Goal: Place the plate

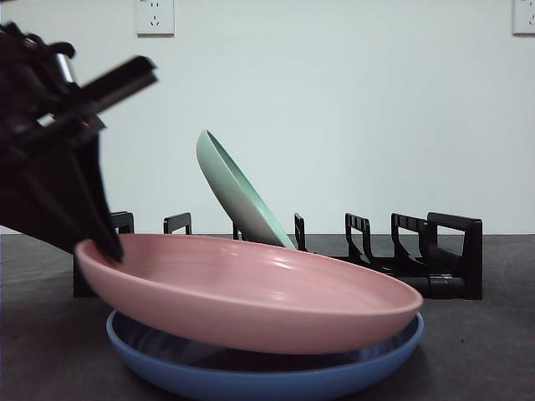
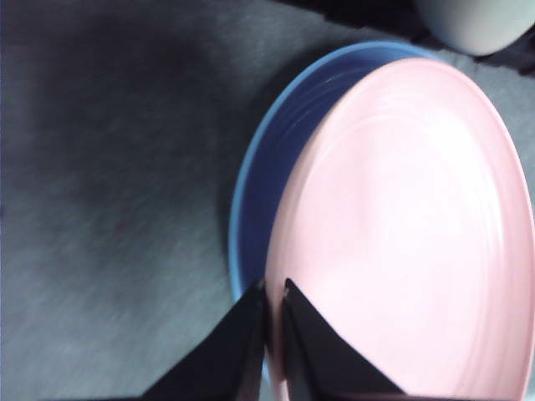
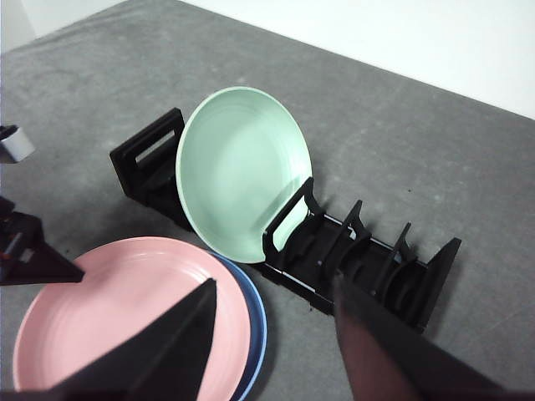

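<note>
The pink plate is tilted, its left rim raised and its right side resting in the blue plate below. My left gripper comes in from the upper left, shut on that raised rim. The left wrist view shows the same grip, with my left gripper pinching the edge of the pink plate above the blue plate. My right gripper hangs open high over the table, holding nothing. Below it lie the pink plate and the blue plate.
A black slotted rack stands behind the plates. A green plate leans in one of its left slots, seen also as the green plate in the rack. Slots to the right stand open. Grey table all around.
</note>
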